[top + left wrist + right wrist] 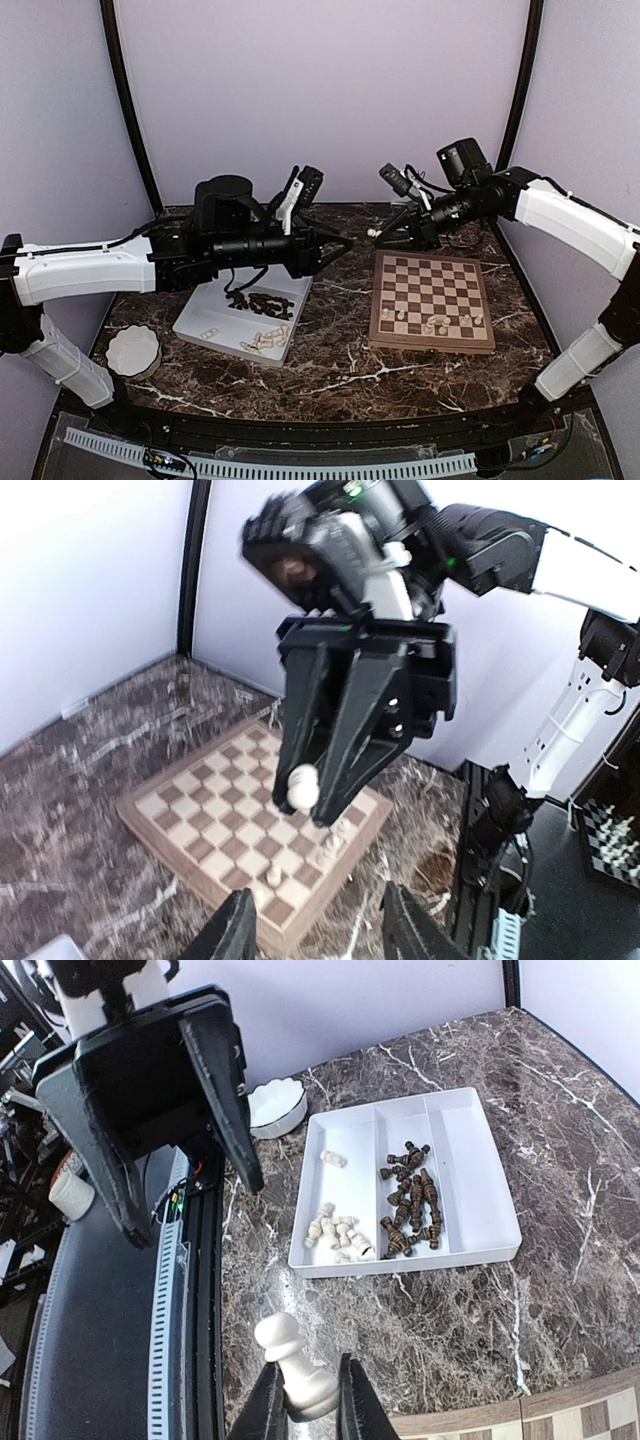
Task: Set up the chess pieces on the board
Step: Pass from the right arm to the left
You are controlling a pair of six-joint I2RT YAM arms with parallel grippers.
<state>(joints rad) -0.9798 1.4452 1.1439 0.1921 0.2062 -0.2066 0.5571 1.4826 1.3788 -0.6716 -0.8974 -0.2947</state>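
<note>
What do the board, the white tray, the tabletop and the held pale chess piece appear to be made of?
Board: wood, light and dark brown checks, satin.
White tray: probably plastic, smooth and uniform.
Tabletop: dark with white veins, slightly glossy; marble or a laminate imitation.
Pale chess piece: smooth cream, possibly wood; unclear.

Marble table (pixel 340 340) (board (pixel 432 345), tray (pixel 225 318), bowl (pixel 133 350))

No legible text, label, brand, number or sign anywhere: none on board (pixel 432 346), tray (pixel 470 1170), bowl (pixel 133 352), bench (pixel 335 340), left arm (pixel 85 272) or right arm (pixel 575 222).
</note>
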